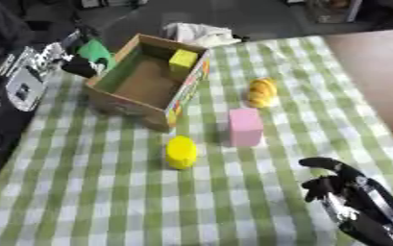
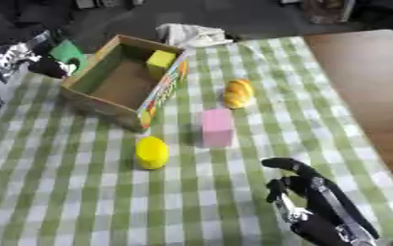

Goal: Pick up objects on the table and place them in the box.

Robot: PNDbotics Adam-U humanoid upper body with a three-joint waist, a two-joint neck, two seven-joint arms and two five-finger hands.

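Cardboard box (image 1: 132,103) near table's left edge — pink block (image 1: 245,126) just beside.

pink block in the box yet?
No, the pink block stands on the checked cloth outside the box, which holds only a yellow-green block.

Both head-mounted eyes are looking steeply down onto the checked tablecloth (image 1: 90,192) from the robot's side, facing the far edge. The views are sharing the cardboard box (image 1: 149,81) at upper left, with the right eye's framing sitting slightly farther right.
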